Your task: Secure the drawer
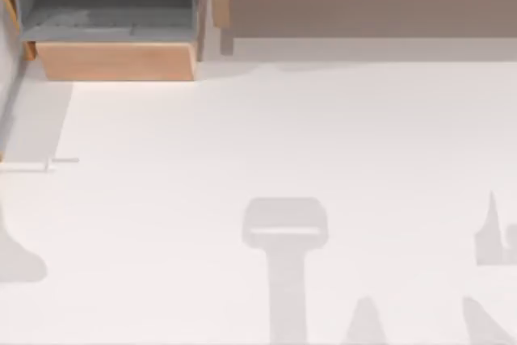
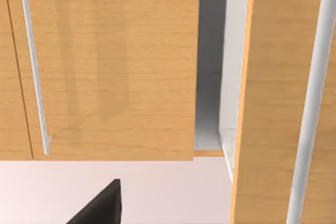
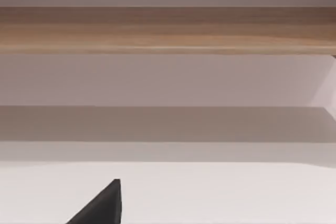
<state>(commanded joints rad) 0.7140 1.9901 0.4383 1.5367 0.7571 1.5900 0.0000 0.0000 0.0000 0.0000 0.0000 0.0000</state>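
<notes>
Top view shows us the box-shaped drawer with a light-orange wooden front and grey inner walls [image 1: 115,61] pulled out at the floor's far left, its grey floor exposed. Just to its right stands the wide wooden table with a beige-grey shadow [image 1: 371,7]. Shadows of our arms fall across the white floor [image 1: 242,135].

Left wrist view: we face the drawer's orange front panel [image 2: 113,66] up close, beside a cabinet door with a thin metal handle [image 2: 32,61]. A dark fingertip of our left gripper [image 2: 102,205] juts in low.

Right wrist view: we look at the table's wooden top edge [image 3: 168,30]; a dark fingertip of our right gripper [image 3: 102,205] shows.

We cannot tell how wide either gripper's fingers stand.
</notes>
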